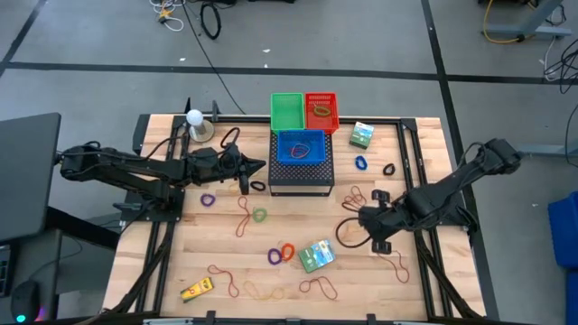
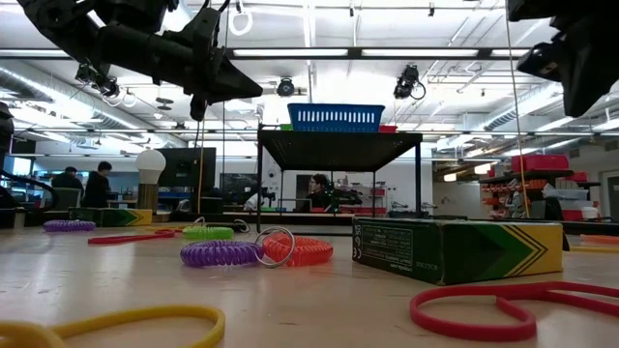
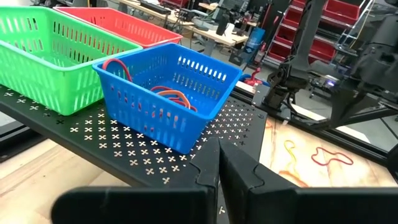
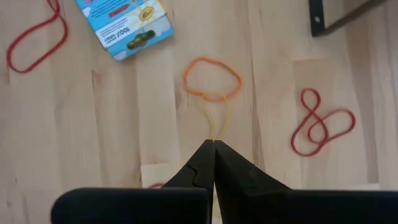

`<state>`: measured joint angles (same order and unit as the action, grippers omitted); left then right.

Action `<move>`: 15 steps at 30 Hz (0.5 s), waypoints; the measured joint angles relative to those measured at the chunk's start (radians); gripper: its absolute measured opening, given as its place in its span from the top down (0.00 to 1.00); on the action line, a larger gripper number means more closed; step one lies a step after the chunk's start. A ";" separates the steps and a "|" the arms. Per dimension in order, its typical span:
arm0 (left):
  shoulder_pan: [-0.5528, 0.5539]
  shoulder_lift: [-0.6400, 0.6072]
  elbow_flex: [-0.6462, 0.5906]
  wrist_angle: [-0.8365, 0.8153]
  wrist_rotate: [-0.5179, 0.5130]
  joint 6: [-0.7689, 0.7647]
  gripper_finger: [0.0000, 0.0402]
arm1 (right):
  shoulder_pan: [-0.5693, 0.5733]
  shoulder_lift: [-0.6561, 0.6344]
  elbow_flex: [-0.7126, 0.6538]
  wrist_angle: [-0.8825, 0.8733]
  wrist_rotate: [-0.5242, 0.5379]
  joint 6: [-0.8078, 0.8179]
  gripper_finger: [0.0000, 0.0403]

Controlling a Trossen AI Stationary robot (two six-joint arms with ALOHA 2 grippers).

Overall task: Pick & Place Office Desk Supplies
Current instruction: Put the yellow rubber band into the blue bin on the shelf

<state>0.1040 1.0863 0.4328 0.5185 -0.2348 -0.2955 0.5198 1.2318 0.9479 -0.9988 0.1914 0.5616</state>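
My right gripper (image 4: pixel 214 144) (image 1: pixel 361 215) is above the right half of the table, shut and empty over a thin yellow-tan rubber band. An orange band (image 4: pixel 211 78) overlaps that band's far loop. My left gripper (image 3: pixel 217 152) (image 1: pixel 262 166) is shut and raised beside the black mesh box (image 1: pixel 302 176), near the blue basket (image 3: pixel 168 93), which holds red and orange bands. Nothing shows between its fingers. On the table lie red bands (image 1: pixel 244 217), coloured rings (image 1: pixel 282 253), two green printed boxes (image 1: pixel 316 255) (image 1: pixel 362 135) and a yellow item (image 1: pixel 196 290). My right gripper is above the yellow-tan rubber band with nothing between its two fingertips, pointing down. The loop lies on the table below the tips. The orange band lies on the wood too.
Green (image 1: pixel 287 110) and red (image 1: pixel 321 110) baskets stand behind the blue one on top of the mesh box. A white lamp (image 1: pixel 194 117) stands at the far left. A red figure-eight band (image 4: pixel 320 124) lies near the right gripper. People sit in the room beyond the table.
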 joint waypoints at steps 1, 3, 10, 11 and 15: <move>0.000 0.000 0.000 0.000 0.000 0.000 0.97 | 0.000 0.016 0.008 0.000 0.000 -0.005 0.98; 0.000 0.000 0.000 0.000 0.000 0.005 0.97 | 0.001 0.036 0.015 -0.001 -0.001 -0.008 0.98; 0.000 0.000 0.000 0.000 0.000 0.011 0.97 | 0.013 0.047 0.015 -0.003 -0.021 0.026 0.98; 0.000 0.000 0.000 0.000 0.000 0.011 0.97 | 0.019 0.047 0.015 -0.003 -0.027 0.028 0.97; 0.000 0.000 0.000 0.000 0.000 0.011 0.97 | 0.042 0.047 0.015 -0.002 -0.040 0.062 0.93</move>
<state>0.1040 1.0863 0.4328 0.5186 -0.2348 -0.2847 0.5614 1.2789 0.9630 -1.0004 0.1515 0.6235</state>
